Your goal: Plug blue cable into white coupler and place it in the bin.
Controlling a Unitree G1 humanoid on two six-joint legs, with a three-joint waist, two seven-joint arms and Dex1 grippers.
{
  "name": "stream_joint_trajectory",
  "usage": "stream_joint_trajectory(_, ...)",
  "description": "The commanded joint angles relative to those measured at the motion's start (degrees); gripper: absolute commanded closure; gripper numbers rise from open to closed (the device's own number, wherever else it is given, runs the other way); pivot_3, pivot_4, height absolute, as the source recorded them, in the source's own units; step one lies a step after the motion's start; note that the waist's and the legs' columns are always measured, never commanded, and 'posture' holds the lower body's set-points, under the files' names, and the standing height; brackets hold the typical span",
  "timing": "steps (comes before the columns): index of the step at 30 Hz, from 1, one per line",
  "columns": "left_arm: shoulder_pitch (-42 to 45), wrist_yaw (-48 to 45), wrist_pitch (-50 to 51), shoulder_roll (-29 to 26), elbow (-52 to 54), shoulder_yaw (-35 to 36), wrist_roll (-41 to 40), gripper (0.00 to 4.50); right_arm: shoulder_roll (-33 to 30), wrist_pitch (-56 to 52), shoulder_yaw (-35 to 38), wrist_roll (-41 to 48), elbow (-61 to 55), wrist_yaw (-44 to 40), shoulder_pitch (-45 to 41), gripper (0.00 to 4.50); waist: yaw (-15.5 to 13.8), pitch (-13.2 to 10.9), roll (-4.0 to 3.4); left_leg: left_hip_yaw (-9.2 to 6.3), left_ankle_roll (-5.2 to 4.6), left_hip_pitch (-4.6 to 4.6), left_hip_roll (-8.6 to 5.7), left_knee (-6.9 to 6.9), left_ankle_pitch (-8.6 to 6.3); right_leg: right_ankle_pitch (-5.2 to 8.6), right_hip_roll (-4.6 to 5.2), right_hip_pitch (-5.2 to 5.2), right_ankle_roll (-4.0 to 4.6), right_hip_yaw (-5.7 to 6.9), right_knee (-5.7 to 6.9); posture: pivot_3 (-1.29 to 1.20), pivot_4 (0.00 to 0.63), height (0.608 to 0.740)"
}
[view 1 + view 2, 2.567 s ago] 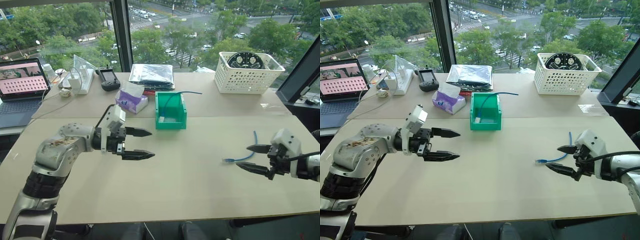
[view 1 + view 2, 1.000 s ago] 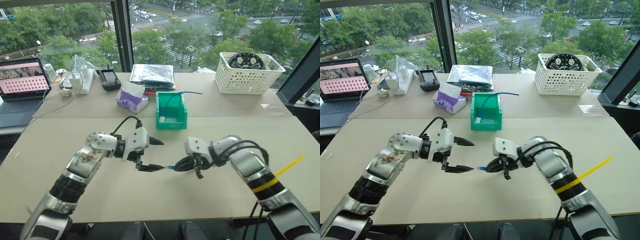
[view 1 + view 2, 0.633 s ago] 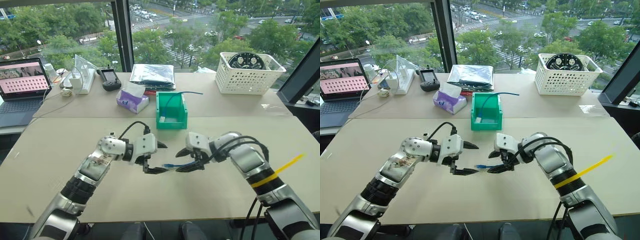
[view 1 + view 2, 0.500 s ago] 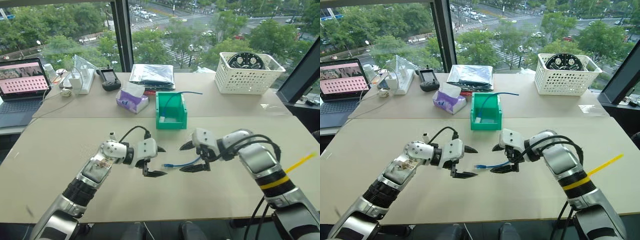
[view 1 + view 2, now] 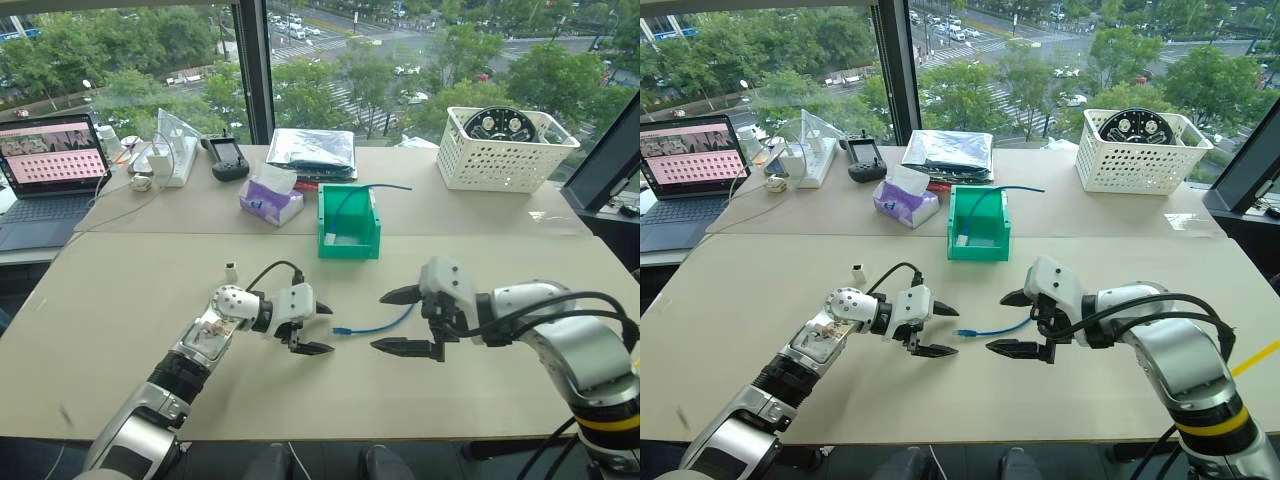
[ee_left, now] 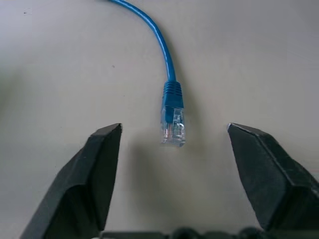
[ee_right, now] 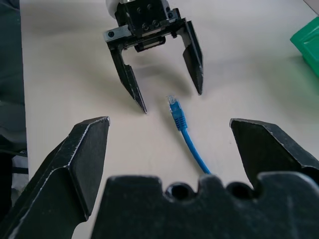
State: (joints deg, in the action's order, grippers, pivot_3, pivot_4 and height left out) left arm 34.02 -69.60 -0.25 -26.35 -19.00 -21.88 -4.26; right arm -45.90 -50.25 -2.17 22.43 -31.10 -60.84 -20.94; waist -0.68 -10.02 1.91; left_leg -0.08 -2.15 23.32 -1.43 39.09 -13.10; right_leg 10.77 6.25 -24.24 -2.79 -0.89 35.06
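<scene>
On the near half of the table [image 5: 120,300], the blue cable [image 5: 372,325] lies flat and free, one clear plug pointing toward the left gripper [image 5: 314,328] and the rest curving toward the right gripper [image 5: 397,320]. Both grippers stand with fingers spread and grip nothing; the plug rests just ahead of the gap between the left fingers, apart from them. The bin [image 5: 349,222] sits farther back at mid-table, a second blue cable [image 5: 365,188] hanging over its rim. A small white piece [image 5: 231,271] stands beside the left forearm; it may be the white coupler, though it is too small to confirm. A white lattice basket [image 5: 505,150] occupies the far right.
</scene>
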Motion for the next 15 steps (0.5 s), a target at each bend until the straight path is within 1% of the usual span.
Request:
stream_joint_trajectory(1, 0.7, 0.4, 0.1, 0.9, -1.6, 0.0, 1.0, 2.42, -1.1, -3.4, 3.2, 3.3, -4.2, 2.8, 0.7, 0.0, 0.0, 0.0, 0.0, 0.0, 0.0, -0.01, 0.01, 0.01, 0.0, 0.0, 0.0, 0.0, 0.0, 0.0, 0.0, 0.0, 0.15, 0.734)
stream_joint_trajectory(2, 0.4, 0.2, 0.8, 1.4, -0.9, 0.1, 0.4, 2.71, -1.2, -4.3, 3.5, 4.0, -5.0, 3.6, 1.1, 0.0, 0.0, 0.0, 0.0, 0.01, 0.0, -0.03, 0.03, 0.01, 0.0, -0.02, -0.01, 0.0, 0.01, 0.01, 0.01, 0.0, 0.15, 0.734)
stream_joint_trajectory(3, 0.2, -0.1, 1.2, 1.7, -0.3, -0.1, 0.1, 3.12, -1.1, -5.5, 3.8, 4.8, -5.9, 4.5, 1.7, 0.0, 0.0, 0.0, 0.0, 0.01, 0.0, -0.03, 0.05, 0.01, 0.0, -0.01, -0.02, 0.01, 0.0, 0.04, 0.0, 0.0, 0.15, 0.734)
stream_joint_trajectory(4, -0.1, 0.0, 1.4, 1.9, 0.1, -0.2, 0.2, 3.42, -0.7, -7.4, 4.5, 5.9, -7.1, 5.7, 2.6, 0.0, 0.0, 0.0, 0.01, 0.0, 0.0, -0.03, 0.06, 0.02, 0.0, 0.0, -0.02, 0.02, -0.02, 0.05, 0.02, 0.0, 0.15, 0.734)
stream_joint_trajectory(6, -0.4, 0.4, 1.7, 2.2, 0.5, -0.2, 0.6, 4.21, -0.2, -10.1, 5.6, 7.7, -8.6, 7.8, 3.9, 0.0, 0.0, 0.0, 0.01, 0.0, 0.0, 0.0, 0.05, 0.02, 0.0, 0.0, -0.02, 0.0, -0.02, 0.05, 0.01, 0.0, 0.15, 0.734)
stream_joint_trajectory(7, -0.6, 1.2, 2.1, 2.5, 0.7, 0.0, 0.8, 4.44, 0.2, -11.8, 6.2, 8.7, -9.2, 8.9, 4.7, 0.0, 0.0, 0.0, 0.01, 0.0, 0.0, 0.01, 0.05, 0.02, 0.0, -0.01, -0.02, 0.0, 0.01, 0.05, 0.01, 0.0, 0.15, 0.734)
stream_joint_trajectory(10, -1.8, 4.8, 12.9, 6.0, 6.9, 2.6, -4.1, 4.43, 2.8, -18.4, 10.3, 13.4, -12.3, 12.3, 12.1, 0.0, -0.3, 0.0, 0.02, -0.1, -0.01, 0.07, 0.02, 0.02, 0.0, 0.0, -0.01, 0.04, -0.01, 0.05, -0.02, 0.0, 0.15, 0.734)
stream_joint_trajectory(11, -2.0, 5.4, 16.0, 6.9, 9.0, 3.3, -5.8, 4.43, 4.7, -20.5, 12.4, 16.0, -13.1, 13.2, 13.8, 0.0, -0.5, 0.0, 0.02, -0.12, -0.01, 0.11, 0.02, 0.03, 0.0, 0.0, -0.01, 0.03, -0.02, 0.07, -0.04, 0.0, 0.15, 0.734)
stream_joint_trajectory(14, -1.7, 8.6, 25.8, 9.8, 14.6, 6.3, -10.8, 4.43, 11.0, -27.1, 18.6, 22.7, -14.4, 17.3, 16.1, 0.0, -0.3, 0.0, 0.02, -0.15, -0.04, 0.31, 0.01, 0.08, -0.02, -0.01, 0.0, -0.08, -0.07, 0.07, -0.04, 0.0, 0.15, 0.734)
stream_joint_trajectory(15, -1.4, 10.1, 28.8, 10.8, 15.9, 7.2, -12.0, 4.43, 15.3, -30.7, 21.7, 24.5, -14.4, 19.9, 16.6, 0.0, -0.2, 0.0, 0.02, -0.16, -0.04, 0.33, 0.0, 0.1, -0.02, -0.02, 0.0, -0.1, -0.08, 0.06, -0.02, 0.0, 0.15, 0.734)
